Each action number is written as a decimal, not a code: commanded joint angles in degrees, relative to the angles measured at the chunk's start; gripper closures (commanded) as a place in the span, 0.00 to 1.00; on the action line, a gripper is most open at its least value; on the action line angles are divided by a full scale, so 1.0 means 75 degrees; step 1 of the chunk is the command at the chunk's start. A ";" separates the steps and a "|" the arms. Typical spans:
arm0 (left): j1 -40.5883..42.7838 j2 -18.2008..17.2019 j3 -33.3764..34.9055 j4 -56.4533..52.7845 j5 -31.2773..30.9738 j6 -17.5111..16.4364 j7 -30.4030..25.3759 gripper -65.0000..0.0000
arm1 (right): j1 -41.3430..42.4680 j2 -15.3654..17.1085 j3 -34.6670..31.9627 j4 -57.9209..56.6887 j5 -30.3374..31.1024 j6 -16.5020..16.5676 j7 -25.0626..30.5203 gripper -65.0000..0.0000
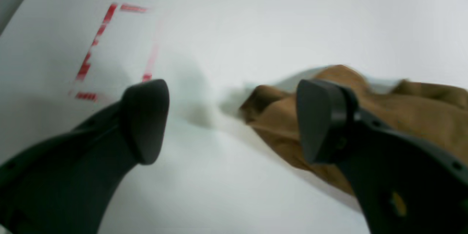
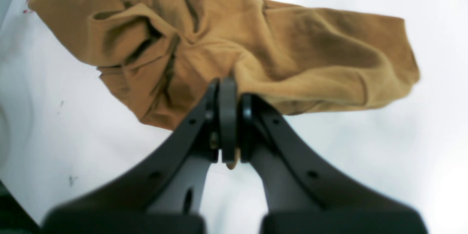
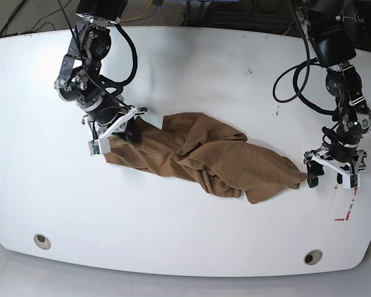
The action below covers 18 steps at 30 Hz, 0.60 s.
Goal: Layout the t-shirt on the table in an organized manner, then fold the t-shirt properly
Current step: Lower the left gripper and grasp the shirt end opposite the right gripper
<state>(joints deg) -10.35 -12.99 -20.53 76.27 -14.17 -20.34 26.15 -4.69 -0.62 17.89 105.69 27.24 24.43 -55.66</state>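
Observation:
The tan-brown t-shirt lies crumpled in a long diagonal band across the middle of the white table. My right gripper is at the shirt's left end. In the right wrist view this gripper is shut on a fold of the t-shirt, and a bit of cloth shows between the jaws. My left gripper stands open just past the shirt's right tip. In the left wrist view its fingers are wide apart with nothing between them, and the t-shirt lies behind the right finger.
A red dashed rectangle mark lies on the table beyond the left gripper, and it also shows in the base view as a red mark. Two round grey holes sit near the front edge. Cables hang off both arms.

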 commanded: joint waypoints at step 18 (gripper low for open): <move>-0.0396 -0.0454 0.1068 -0.0399 -0.0120 -0.0693 -0.0176 0.21 | 0.0092 0.0124 0.0000 0.0144 0.0148 0.0043 0.0183 1.00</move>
<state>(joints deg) -11.92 -15.75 -12.36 72.55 -14.52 -25.15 26.15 -4.71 0.01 17.89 105.69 27.22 24.45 -55.61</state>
